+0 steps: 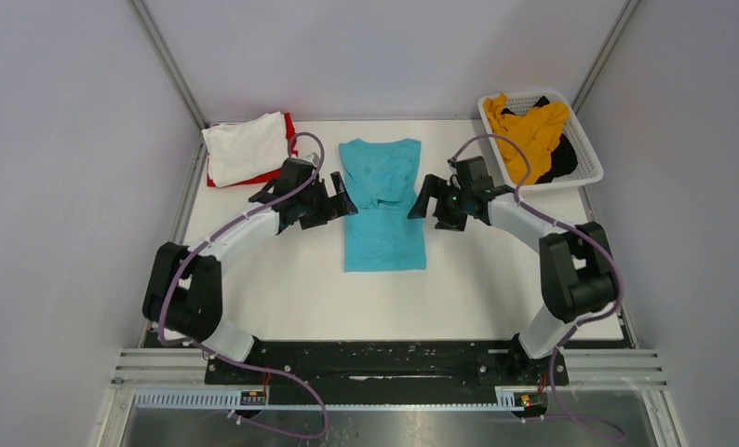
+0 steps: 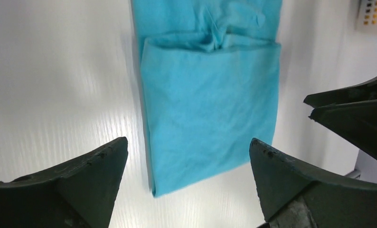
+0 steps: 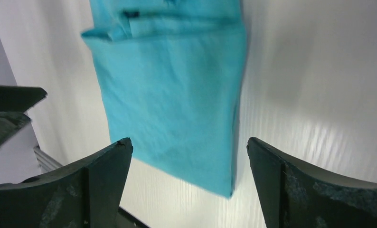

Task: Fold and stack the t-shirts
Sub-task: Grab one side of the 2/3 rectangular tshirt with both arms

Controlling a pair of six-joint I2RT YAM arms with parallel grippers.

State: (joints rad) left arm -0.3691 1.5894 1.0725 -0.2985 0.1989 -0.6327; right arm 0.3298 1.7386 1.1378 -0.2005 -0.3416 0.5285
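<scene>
A teal t-shirt (image 1: pixel 382 203) lies flat in the table's middle, sides folded in to a long strip; it also shows in the left wrist view (image 2: pixel 210 104) and the right wrist view (image 3: pixel 172 95). My left gripper (image 1: pixel 340 203) is open and empty just left of it. My right gripper (image 1: pixel 423 199) is open and empty just right of it. A folded white t-shirt (image 1: pixel 245 146) lies on a red t-shirt (image 1: pixel 289 124) at the back left. A mustard yellow t-shirt (image 1: pixel 531 130) and a black t-shirt (image 1: pixel 565 160) sit crumpled in the basket.
A white plastic mesh basket (image 1: pixel 584 144) stands at the back right corner. Grey walls and metal posts close in the table at the back and sides. The arms' base rail (image 1: pixel 384 358) runs along the near edge.
</scene>
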